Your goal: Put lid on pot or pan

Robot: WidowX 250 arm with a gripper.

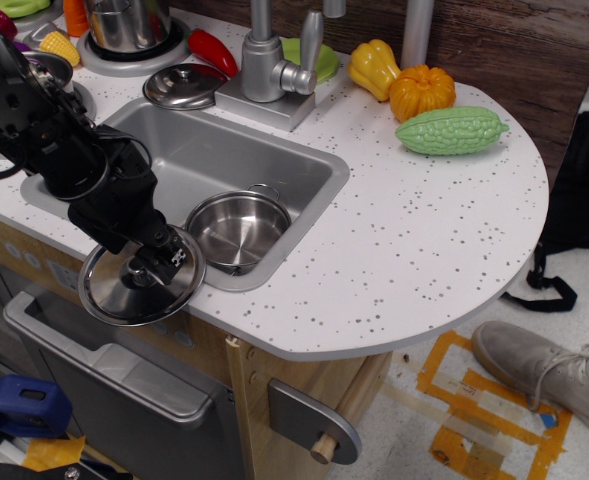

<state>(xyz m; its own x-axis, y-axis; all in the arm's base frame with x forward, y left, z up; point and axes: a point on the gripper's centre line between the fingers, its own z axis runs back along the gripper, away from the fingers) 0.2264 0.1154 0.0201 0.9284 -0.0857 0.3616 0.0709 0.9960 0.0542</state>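
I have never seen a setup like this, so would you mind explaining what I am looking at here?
This is a single camera view, looking down at an angle on a toy kitchen counter with a sink set into it. The black jointed machine at the left is a robot arm; its gripper sits over the knob of a large round steel lid, which lies at the counter's front edge. Whether the fingers are closed on the knob is hard to tell from here.

Inside the sink sits a small shiny pot, open and without a lid. The job is to get the lid onto it.

Behind the sink stand a faucet and a second, smaller lid. At the back right lie plastic vegetables, among them an orange pumpkin and a green bitter gourd.
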